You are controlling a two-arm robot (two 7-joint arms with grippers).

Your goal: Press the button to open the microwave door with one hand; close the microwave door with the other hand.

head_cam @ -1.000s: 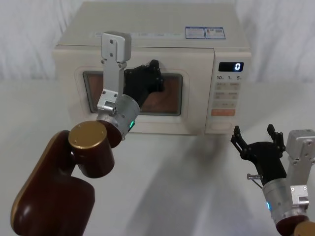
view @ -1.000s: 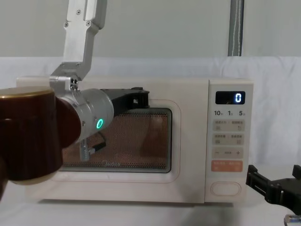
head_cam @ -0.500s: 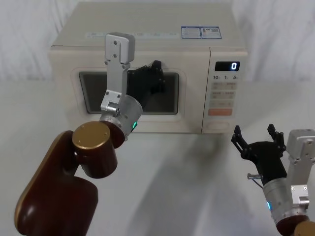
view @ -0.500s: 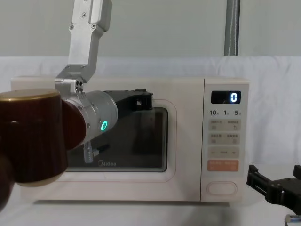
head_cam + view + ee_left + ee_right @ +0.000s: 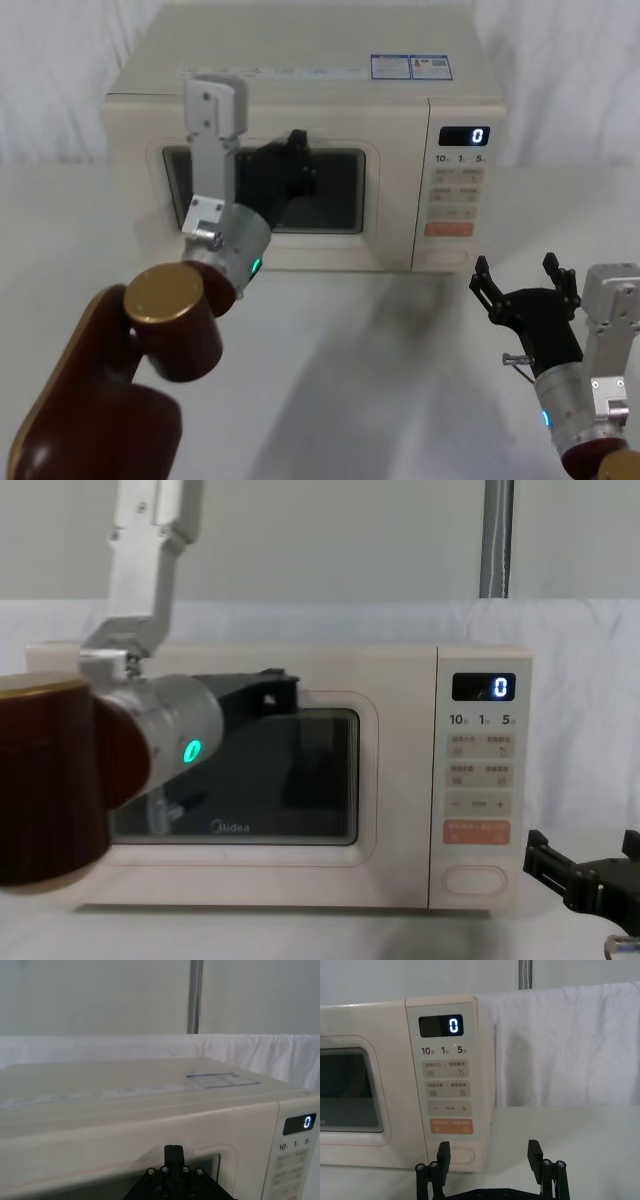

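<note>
The cream-white microwave door (image 5: 395, 215) lies flush with the oven front, and its window is dark. My left gripper (image 5: 293, 145) is shut and empty, close in front of the window's upper edge (image 5: 280, 685); from the left wrist its fingers (image 5: 173, 1152) read as one black post. Whether it touches the door is unclear. The oval button (image 5: 447, 258) sits at the foot of the control panel (image 5: 471, 880). My right gripper (image 5: 515, 268) hovers low over the table before that panel, open and empty. In the right wrist view the button (image 5: 462, 1155) lies just beyond the right gripper (image 5: 489, 1147).
The display (image 5: 468, 136) reads 0. An orange key (image 5: 452, 229) sits just above the button. The microwave stands on a white-covered table (image 5: 360, 340) with bare cloth in front. A grey pole (image 5: 496, 540) rises behind.
The window went from lit orange to dark, and the door now sits flush. My left arm has drawn back and to the left. The right gripper has not moved.
</note>
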